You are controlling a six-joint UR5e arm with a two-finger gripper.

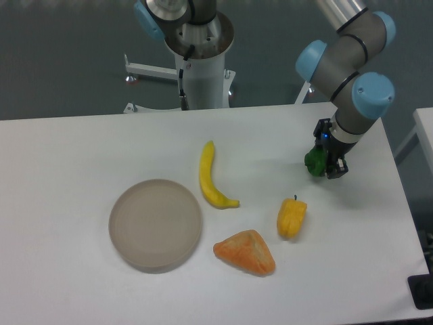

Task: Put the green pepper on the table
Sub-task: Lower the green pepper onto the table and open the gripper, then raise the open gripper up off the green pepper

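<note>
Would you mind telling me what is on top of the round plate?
Nothing is on the plate; its whole surface shows bare. The banana lies beside it on the table.

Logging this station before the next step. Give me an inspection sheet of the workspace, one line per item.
Surface: white table, flat, no spills seen.
Job's things: green pepper held in the gripper near the right rear of the table; cannot tell if it touches the tabletop.
Clutter: empty round plate front left; banana in the middle; yellow pepper and an orange wedge-shaped piece in front of it.
Grippers: gripper shut on the green pepper, pointing down.
Cables: a dark cable runs down the white pedestal behind the table.
Surroundings: dark grey floor; a second white surface at the right edge.
</note>
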